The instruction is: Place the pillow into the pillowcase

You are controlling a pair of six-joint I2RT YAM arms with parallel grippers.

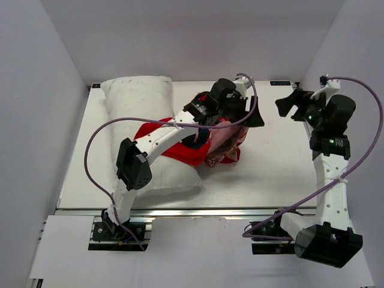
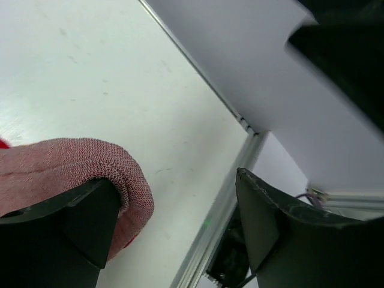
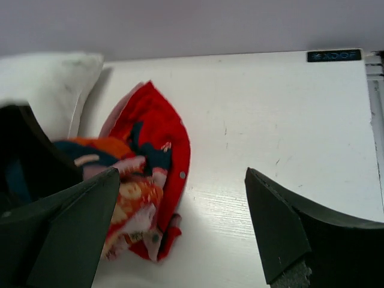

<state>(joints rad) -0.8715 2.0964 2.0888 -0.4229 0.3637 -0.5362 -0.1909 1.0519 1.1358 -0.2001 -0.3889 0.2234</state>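
**A:** So, overhead, what is on the table?

**B:** A white pillow runs from the upper left down to the lower left of centre. The red pillowcase lies bunched at centre, and its left part overlaps the pillow. The left gripper is just above it. The right gripper, at upper right, is well apart.

**A:** And the left wrist view?

**B:** The left gripper has its jaws wide apart, released. Faded pink pillowcase cloth drapes over the lower-left finger, not pinched.

**A:** And the right wrist view?

**B:** The right gripper is spread open and grasps nothing. The pillowcase lies crumpled left of centre, with the pillow in the upper left corner.
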